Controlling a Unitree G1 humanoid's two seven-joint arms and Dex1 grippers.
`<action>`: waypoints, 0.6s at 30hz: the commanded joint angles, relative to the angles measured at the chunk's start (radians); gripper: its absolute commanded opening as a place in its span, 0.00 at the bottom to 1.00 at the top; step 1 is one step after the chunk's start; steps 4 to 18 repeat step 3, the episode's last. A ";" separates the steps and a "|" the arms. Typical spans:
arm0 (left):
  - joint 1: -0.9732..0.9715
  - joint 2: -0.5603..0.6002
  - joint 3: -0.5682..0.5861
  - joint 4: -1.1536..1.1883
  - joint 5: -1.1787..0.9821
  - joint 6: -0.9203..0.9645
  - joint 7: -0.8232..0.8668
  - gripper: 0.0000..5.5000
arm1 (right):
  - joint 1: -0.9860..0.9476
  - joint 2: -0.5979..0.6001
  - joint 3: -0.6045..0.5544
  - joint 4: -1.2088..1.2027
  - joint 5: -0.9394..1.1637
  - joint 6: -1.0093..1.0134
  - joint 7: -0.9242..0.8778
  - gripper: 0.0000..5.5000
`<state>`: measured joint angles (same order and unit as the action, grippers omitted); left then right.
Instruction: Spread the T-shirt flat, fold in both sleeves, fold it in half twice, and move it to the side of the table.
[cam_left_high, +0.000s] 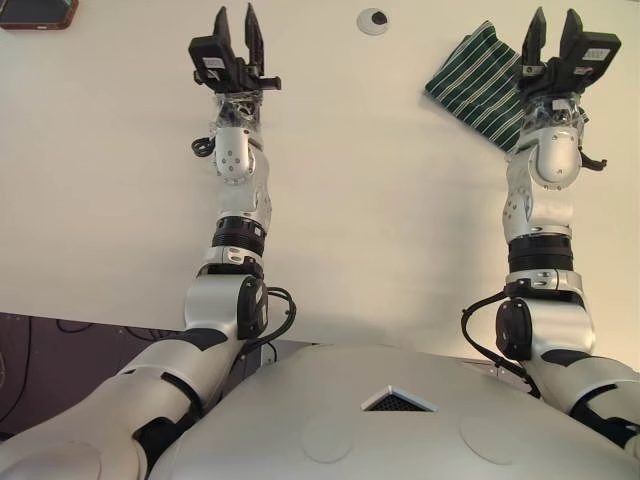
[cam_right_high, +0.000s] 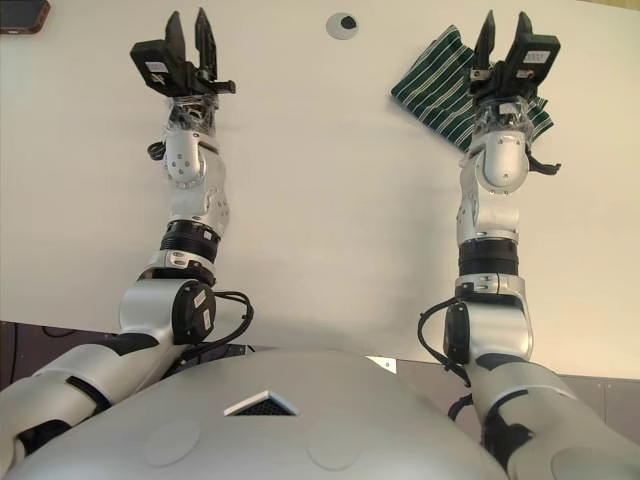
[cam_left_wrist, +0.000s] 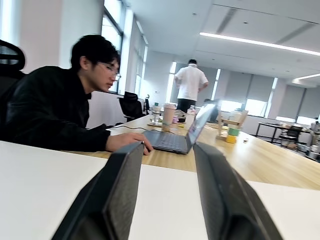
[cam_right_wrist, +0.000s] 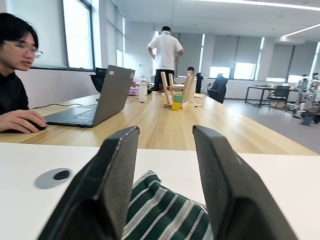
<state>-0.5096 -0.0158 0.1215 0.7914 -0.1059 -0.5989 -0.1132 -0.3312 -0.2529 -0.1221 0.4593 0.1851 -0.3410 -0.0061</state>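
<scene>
- The T-shirt (cam_left_high: 475, 85) is shown as a compact folded bundle, dark green with thin white stripes, lying on the white table (cam_left_high: 380, 200) in its far right part, well apart from the round cable grommet (cam_left_high: 373, 20).
- The right gripper (cam_left_high: 555, 15) is held directly at the bundle. Its fingers (cam_right_wrist: 117, 185) are partly open and nothing is gripped between them. In the right wrist view the striped cloth is seen low between the two fingers and just beyond them.
- The bundle extends from this gripper toward the robot's left and slightly toward the robot. Its right portion is covered by the wrist, so the long axis cannot be fixed with certainty. The visible edges and stripes run diagonally across the table.
- The left gripper (cam_left_high: 236, 12) is likewise open and empty. It is held over bare table well apart from the shirt, so the right arm is clearly the nearer one.
- Soft, rounded folds are visible at the bundle's near edge, and the layers appear loosely stacked rather than pressed flat.
- The folding is judged complete. Any further shift sideways would be best served by the right arm.
</scene>
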 joint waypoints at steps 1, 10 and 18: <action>0.000 0.056 -0.007 -0.056 -0.011 0.077 -0.067 0.32 | 0.137 0.098 -0.003 -0.103 -0.046 0.002 -0.083 0.36; -0.018 0.096 0.009 -0.063 -0.019 0.117 -0.084 0.32 | 0.209 0.120 -0.011 -0.160 -0.070 0.005 -0.112 0.36; -0.018 0.096 0.009 -0.063 -0.019 0.117 -0.084 0.32 | 0.209 0.120 -0.011 -0.160 -0.070 0.005 -0.112 0.36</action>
